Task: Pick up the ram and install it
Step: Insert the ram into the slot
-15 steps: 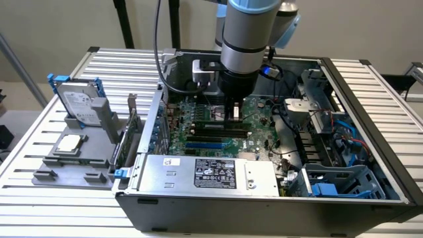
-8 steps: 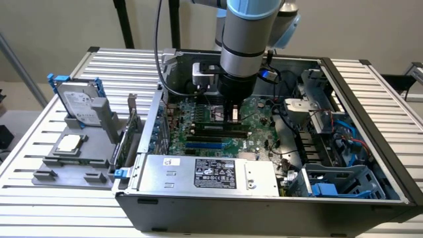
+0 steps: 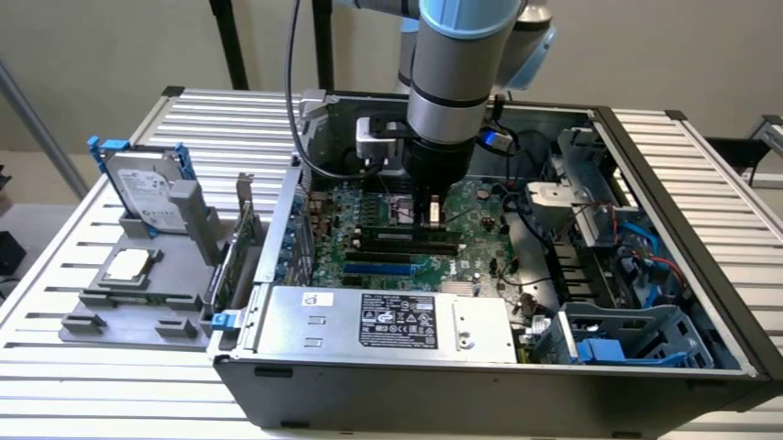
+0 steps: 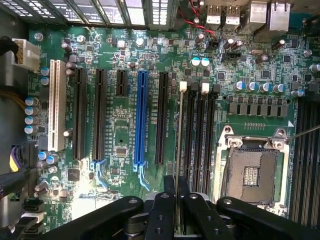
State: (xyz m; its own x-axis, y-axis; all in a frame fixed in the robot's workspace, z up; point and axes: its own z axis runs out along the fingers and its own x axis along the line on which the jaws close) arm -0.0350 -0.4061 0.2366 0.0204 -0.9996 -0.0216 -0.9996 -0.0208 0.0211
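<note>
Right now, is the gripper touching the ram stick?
Touching. In the wrist view the gripper fingers close on both sides of the thin ram stick, seen edge-on, standing over a memory slot.

Robotics lab bench: slatted aluminium table [image 3: 685,165], opened computer case [image 3: 490,385], parts fixture [image 3: 135,302].

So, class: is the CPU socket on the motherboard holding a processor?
No: in the wrist view the CPU socket lies open and bare, with its contact field exposed inside the metal frame.
</note>
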